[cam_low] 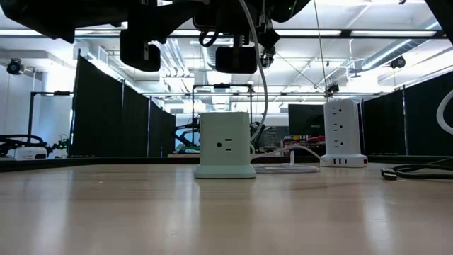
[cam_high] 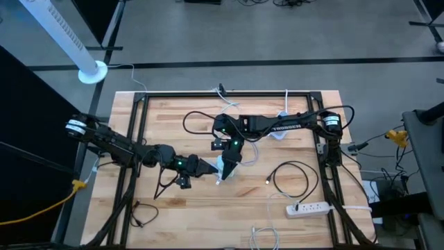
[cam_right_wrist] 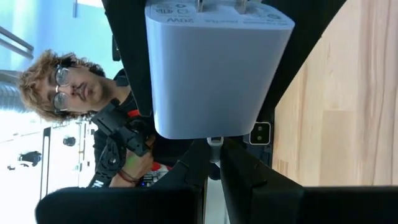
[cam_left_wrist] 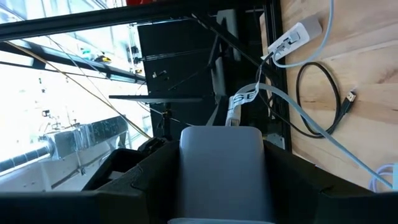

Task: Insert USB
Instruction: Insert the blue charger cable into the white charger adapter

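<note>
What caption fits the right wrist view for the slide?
Right claw, shut on a USB plug, meets the port of the white wall charger block gripped by the left claw; a person watches behind.

The wooden table (cam_high: pixel 173 208) carries a white power strip (cam_high: pixel 309 207), a coiled black cable (cam_high: pixel 291 177) (USB-tipped), and a pale outlet cube (cam_low: pixel 225 145).

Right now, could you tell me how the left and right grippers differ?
The left gripper stands wide, clamped on the white charger; the right gripper is pinched shut, apparently on the plug end of the thin cable. The left reaches in from the table's left side, the right from its right side. Both hang above the table and meet near its middle.
</note>
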Available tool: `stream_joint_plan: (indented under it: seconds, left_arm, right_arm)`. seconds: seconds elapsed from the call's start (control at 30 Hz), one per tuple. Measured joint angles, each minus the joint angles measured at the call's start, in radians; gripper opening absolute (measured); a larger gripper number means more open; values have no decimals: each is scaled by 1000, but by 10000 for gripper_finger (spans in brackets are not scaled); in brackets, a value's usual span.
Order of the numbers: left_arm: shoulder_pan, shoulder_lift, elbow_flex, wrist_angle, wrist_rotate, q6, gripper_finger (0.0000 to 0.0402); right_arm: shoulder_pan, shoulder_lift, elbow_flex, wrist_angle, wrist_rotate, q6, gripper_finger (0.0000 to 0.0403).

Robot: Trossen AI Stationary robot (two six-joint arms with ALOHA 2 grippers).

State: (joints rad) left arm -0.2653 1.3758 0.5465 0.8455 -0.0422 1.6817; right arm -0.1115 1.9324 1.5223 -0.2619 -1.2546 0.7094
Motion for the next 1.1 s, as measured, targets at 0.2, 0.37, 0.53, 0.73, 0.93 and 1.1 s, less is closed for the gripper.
stream_joint_plan:
  seconds: [0.2,0.37,0.53,0.73,0.93,1.1]
  left_arm:
    - [3,0,0,-1,6,7,194]
    - [3,1,0,2,6,15,194]
    - [3,1,0,4,6,43,194]
    - [0,1,0,7,5,85,194]
    - [0,2,0,19,1,161,194]
    - [-1,2,0,26,7,162,194]
  right_arm:
    - [3,2,0,4,2,-3,14]
    - [7,2,0,7,2,4,14]
    - [9,2,0,11,2,12,14]
    - [8,2,0,12,1,13,14]
    - [7,2,0,21,7,18,14]
    - [6,2,0,50,-2,68,14]
